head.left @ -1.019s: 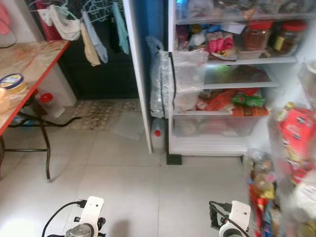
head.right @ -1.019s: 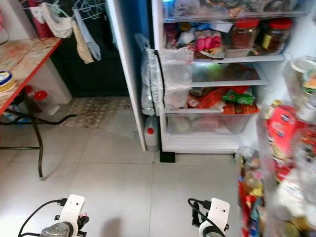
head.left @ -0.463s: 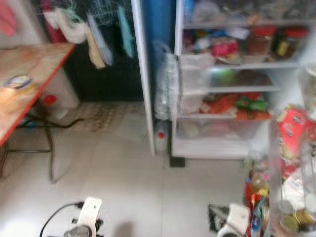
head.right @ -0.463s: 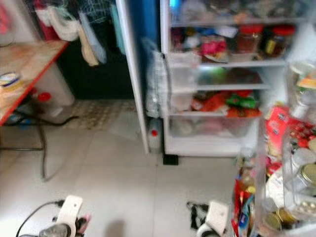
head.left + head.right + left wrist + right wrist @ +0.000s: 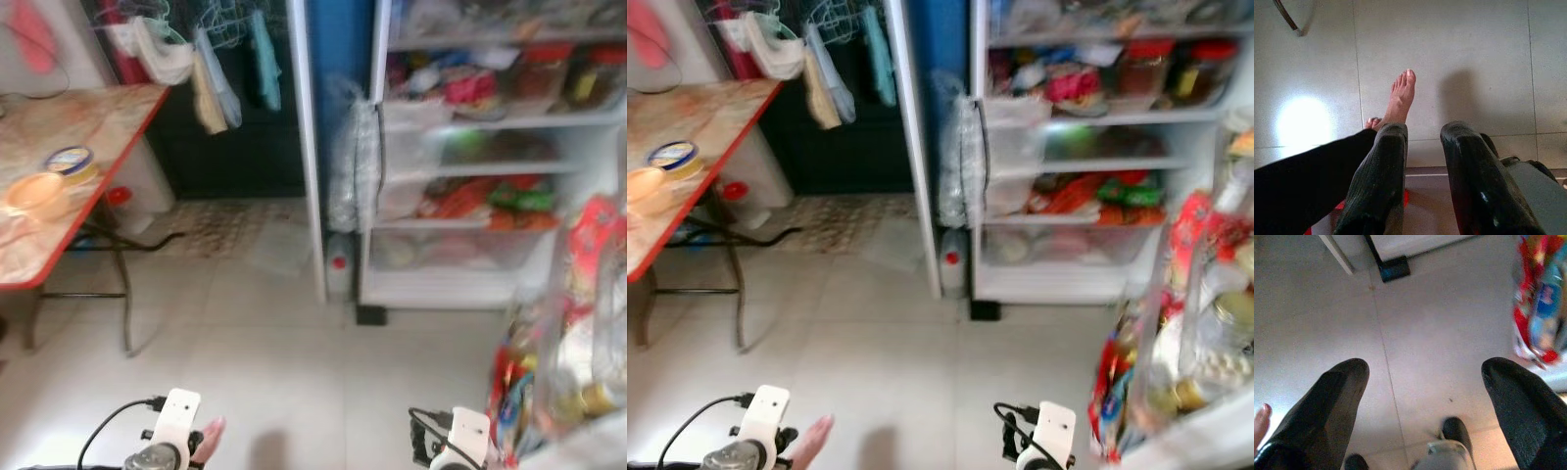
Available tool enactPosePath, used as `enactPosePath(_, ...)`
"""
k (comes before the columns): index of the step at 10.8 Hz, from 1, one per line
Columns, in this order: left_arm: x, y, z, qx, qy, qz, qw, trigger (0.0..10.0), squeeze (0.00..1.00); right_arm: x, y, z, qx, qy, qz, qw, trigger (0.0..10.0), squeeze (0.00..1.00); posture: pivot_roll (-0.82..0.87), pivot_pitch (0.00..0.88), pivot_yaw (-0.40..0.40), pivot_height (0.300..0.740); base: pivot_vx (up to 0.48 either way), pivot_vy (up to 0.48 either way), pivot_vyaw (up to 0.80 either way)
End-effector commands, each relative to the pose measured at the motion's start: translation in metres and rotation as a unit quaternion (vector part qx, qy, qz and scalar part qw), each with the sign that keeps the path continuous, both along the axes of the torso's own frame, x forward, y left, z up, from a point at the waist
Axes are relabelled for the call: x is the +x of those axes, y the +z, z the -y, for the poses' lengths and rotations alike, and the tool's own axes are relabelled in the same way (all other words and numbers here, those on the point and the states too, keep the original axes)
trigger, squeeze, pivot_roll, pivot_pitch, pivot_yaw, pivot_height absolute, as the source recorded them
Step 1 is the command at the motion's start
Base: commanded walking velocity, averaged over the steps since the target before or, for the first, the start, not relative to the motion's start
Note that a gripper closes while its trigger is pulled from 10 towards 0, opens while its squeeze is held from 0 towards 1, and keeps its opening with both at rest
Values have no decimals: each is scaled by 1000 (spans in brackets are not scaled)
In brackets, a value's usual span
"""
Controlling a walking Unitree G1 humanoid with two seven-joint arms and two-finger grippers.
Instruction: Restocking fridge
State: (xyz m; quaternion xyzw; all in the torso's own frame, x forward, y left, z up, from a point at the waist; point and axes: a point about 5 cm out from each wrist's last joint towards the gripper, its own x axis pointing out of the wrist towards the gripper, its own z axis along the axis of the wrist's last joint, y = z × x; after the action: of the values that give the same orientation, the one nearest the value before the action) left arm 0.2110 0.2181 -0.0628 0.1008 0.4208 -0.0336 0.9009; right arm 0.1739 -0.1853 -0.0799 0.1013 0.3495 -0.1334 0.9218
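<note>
Head views
Fridge (image 5: 470,166): stands open ahead and to the right, its shelves crowded with jars, packets and bags, all somewhat blurred.
Second shelf in view: red-lidded jars (image 5: 1138,69) and pink packets.
Lower shelf: red and green packets (image 5: 1097,193), with a clear drawer (image 5: 1058,247) beneath.
Fridge door (image 5: 1205,323): swung out at the right edge, its racks packed with bottles, cans and red wrappers.
Plastic bag (image 5: 343,162): clear, hanging at the fridge's left side wall.
White jug (image 5: 339,277): red cap, on the floor just beside the fridge's lower left corner.
Surface (image 5: 88,147): red-edged, marbled top, at the left on dark metal legs.
On the surface: a round tub with a blue and yellow lid (image 5: 71,160), and an orange bowl (image 5: 37,191) just beside it.
Clothes (image 5: 211,73): hanging on a rack behind the surface, against a dark doorway.
Floor (image 5: 284,372): pale tiles.
Arms: both wrists hang low at the bottom edge, left (image 5: 167,441) and right (image 5: 456,446), the right one close to the fridge door.
Person's foot (image 5: 811,441): bare toes just beside the left wrist.

Left wrist view
Left tool (image 5: 1422,147): hangs over the tiles, its fingers (image 5: 1383,166) close together with a narrow gap, clamped on nothing.
Person: a bare foot (image 5: 1400,98) on the floor and a dark trouser leg (image 5: 1303,171) beside the tool.

Right wrist view
Right tool (image 5: 1425,382): fingers (image 5: 1334,401) spread wide apart, nothing between them, pointing down at the floor.
Nearby: the fridge's dark base foot (image 5: 1393,267) and the door's colourful packets (image 5: 1540,308).
</note>
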Motion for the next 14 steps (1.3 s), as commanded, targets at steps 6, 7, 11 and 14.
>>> enactPosePath(6, -2, -2, 0, 1, 2, -7, 1000, 10000, 0, -26, -13, 11, 4, -32, -62, 998, 10000, 0, -221, 24, 116, 740, 0, 0, 0)
enactPosePath(7, -1, -1, 0, -2, 2, -4, 1000, 10000, 0, -26, -13, 11, 7, -32, -62, 998, 10000, 0, -221, 24, 116, 740, 0, 0, 0)
enactPosePath(11, -1, -1, 0, -2, 3, -3, 1000, 10000, 0, -25, -13, 11, 7, -31, -63, 998, 10000, 0, -221, 24, 116, 740, 0, 0, 0)
enactPosePath(14, -1, 0, -1, -7, 10, -1, 1000, 10000, 0, -24, -12, 9, 12, -24, -56, 998, 10000, 0, -219, 22, 115, 740, 0, 0, 0)
